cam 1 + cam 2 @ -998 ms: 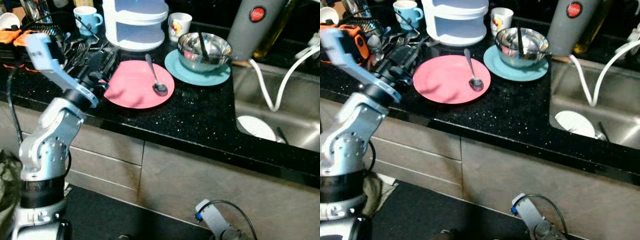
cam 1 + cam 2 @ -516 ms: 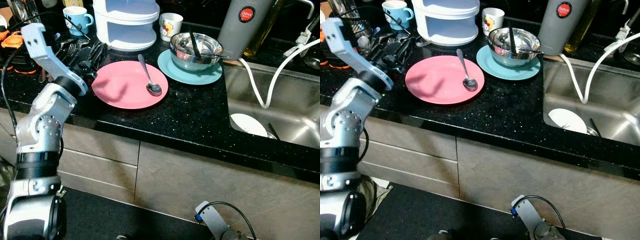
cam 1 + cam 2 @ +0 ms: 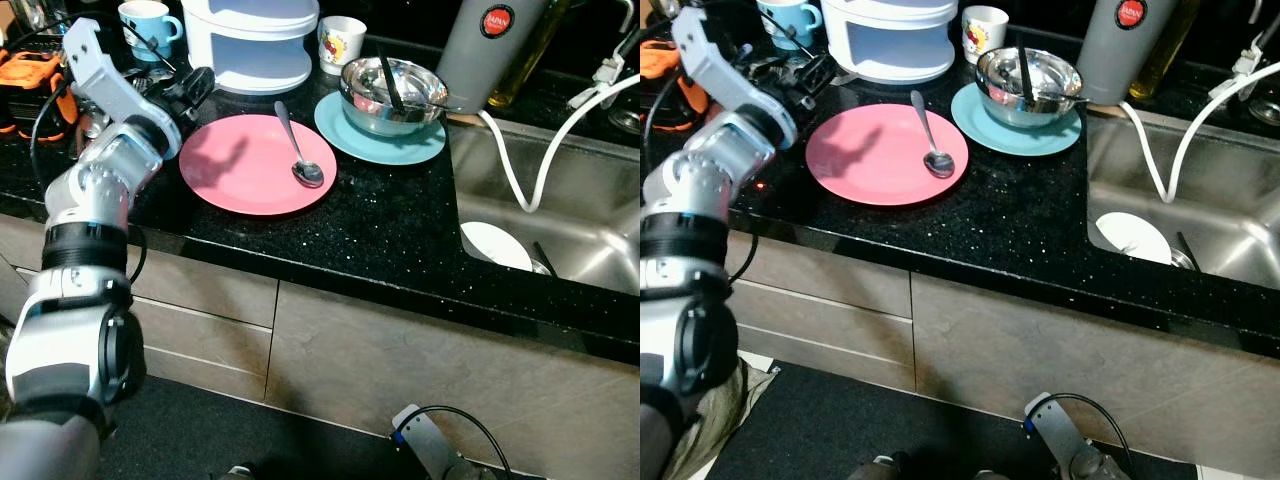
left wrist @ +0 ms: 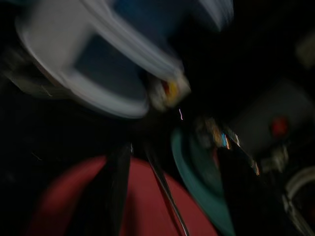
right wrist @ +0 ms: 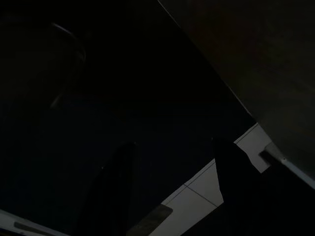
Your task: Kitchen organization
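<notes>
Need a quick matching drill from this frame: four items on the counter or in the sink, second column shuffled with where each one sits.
Things:
1. spoon
2. steel bowl
3. white dish
4. left tool

Places:
A. on the teal plate
B. down in the sink
C. lying on the pink plate
D. at the pink plate's far left edge, near the white stacked container

Pairs: 1-C, 2-A, 3-B, 4-D
</notes>
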